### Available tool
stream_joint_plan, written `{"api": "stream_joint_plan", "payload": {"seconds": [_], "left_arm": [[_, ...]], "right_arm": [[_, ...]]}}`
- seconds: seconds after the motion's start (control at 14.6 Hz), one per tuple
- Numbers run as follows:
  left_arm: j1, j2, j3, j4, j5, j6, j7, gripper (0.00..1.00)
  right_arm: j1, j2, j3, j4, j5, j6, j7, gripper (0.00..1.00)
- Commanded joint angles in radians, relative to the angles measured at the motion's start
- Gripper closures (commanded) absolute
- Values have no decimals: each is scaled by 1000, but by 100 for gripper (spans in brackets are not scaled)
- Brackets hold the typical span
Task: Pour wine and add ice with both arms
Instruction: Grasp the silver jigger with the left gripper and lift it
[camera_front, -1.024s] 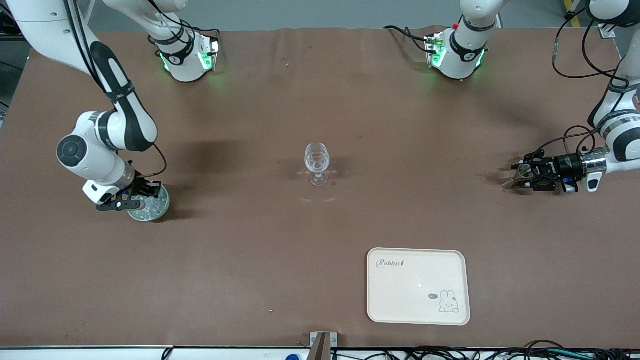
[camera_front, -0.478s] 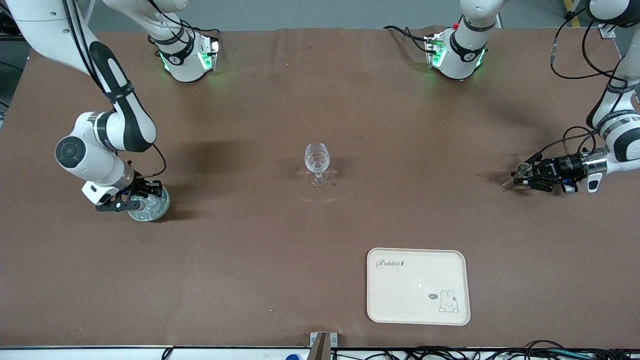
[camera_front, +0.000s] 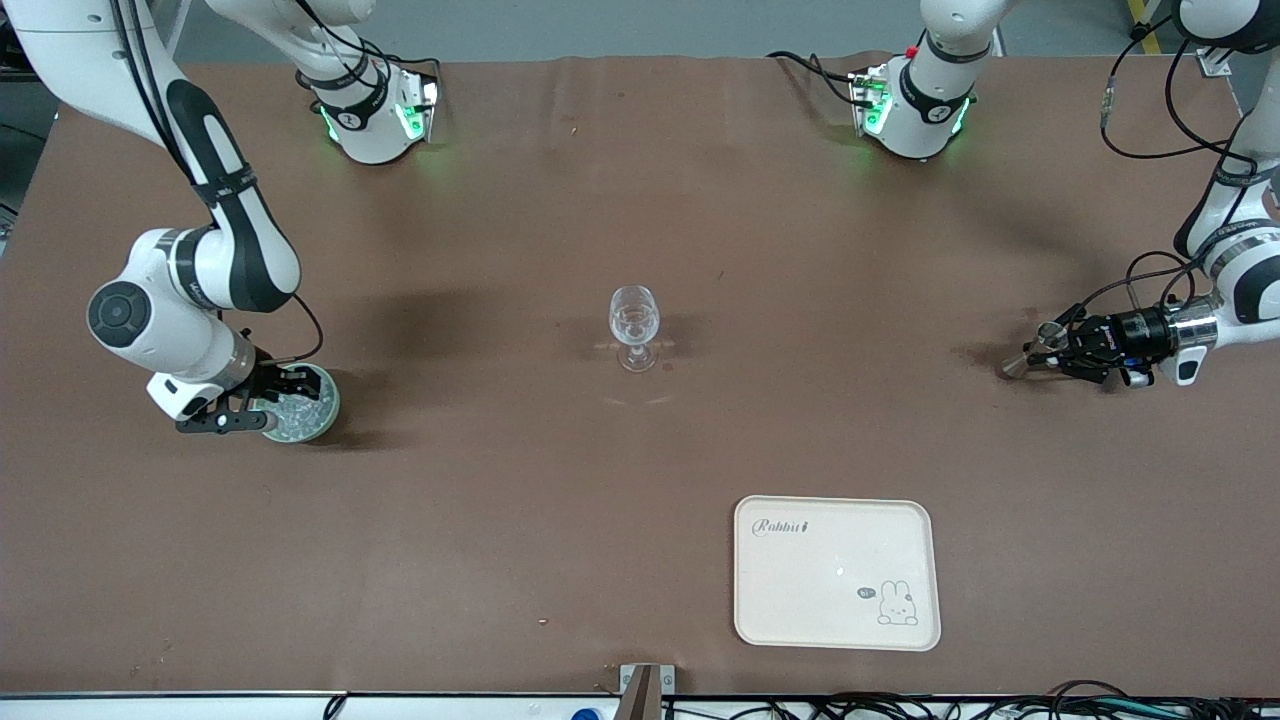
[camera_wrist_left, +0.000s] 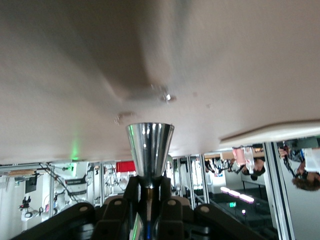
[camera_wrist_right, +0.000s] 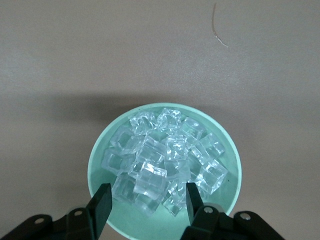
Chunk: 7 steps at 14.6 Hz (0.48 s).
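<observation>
A pale green round bowl full of ice stands on the brown table near the right arm's end. It also shows in the right wrist view, with its ice as clear cubes. My right gripper hangs open just over the bowl, its fingers astride the ice near the rim. A clear stemmed glass stands mid-table. My left gripper is shut on a small shiny metal cup, held sideways low over the table at the left arm's end. The left wrist view shows the cup.
A cream tray with a rabbit drawing lies nearer the front camera than the glass, toward the left arm's end. Its edge shows in the left wrist view. Cables run along the table's front edge.
The right arm has swung a little toward its end of the table, carrying its open gripper toward the bowl's outer rim. The left gripper with the metal cup has shifted only slightly.
</observation>
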<state>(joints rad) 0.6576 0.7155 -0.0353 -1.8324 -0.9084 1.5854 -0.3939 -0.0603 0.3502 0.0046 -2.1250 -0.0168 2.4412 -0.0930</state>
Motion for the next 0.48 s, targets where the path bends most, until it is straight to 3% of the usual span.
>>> {"api": "stream_joint_plan", "payload": {"seconds": [0.0, 0.14, 0.41], "left_arm": [[5, -56, -5, 4, -18, -65, -37, 100], [0, -91, -24, 7, -18, -90, -77, 100], [-1, -203, -116, -8, -6, -97, -172, 100]], "right_arm": [[-6, 27, 2, -3, -8, 44, 12, 37], [-4, 41, 2, -6, -8, 52, 12, 44], [-4, 41, 3, -6, -8, 42, 15, 84]]}}
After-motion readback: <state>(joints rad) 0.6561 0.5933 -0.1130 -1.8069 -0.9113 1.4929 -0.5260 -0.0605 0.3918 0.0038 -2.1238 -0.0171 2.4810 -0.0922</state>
